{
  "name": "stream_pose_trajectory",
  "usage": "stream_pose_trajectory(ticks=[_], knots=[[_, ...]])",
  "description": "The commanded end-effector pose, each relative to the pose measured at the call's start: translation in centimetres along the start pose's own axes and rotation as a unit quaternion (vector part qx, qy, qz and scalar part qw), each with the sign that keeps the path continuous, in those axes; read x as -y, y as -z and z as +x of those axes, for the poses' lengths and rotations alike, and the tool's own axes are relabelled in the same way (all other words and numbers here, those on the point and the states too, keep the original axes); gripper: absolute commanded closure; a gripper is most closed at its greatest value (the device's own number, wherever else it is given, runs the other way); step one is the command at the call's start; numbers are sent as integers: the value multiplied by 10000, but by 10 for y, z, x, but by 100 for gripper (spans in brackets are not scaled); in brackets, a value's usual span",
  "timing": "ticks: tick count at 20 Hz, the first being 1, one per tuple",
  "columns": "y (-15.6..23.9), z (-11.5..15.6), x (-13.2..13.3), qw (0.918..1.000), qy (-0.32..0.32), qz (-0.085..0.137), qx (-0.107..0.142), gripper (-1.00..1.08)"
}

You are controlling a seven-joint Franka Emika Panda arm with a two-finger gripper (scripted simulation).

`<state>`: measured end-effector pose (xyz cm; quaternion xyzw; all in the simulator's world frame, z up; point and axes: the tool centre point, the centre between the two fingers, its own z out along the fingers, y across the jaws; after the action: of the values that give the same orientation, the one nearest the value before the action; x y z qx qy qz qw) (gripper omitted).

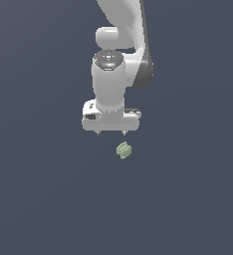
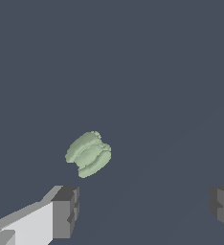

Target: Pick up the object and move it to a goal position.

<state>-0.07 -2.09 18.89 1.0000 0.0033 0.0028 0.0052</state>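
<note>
Arm (image 1: pixel 119 30) cut off at exterior view's top edge; pincer (image 2: pixel 142 210) fingers cropped in wrist view

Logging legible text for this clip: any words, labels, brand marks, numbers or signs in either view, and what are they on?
None can be read in either view.
Arm: plain white and grey, with no marking that reads as text; small dark patches on the gripper body are too small to tell.
Green piece: ridged sides only, no print.
Floor: bare dark grey, no signs.
</note>
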Motion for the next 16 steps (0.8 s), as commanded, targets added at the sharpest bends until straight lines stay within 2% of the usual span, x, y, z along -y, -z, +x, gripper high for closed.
stream_pose_trajectory(ticks=[1,8,16], knots=[[0,-1,0,10000,6,-1,15,-92],[-5,0,3,9998,186,-6,12,-92],[-25,0,13,9961,884,-18,21,-92]])
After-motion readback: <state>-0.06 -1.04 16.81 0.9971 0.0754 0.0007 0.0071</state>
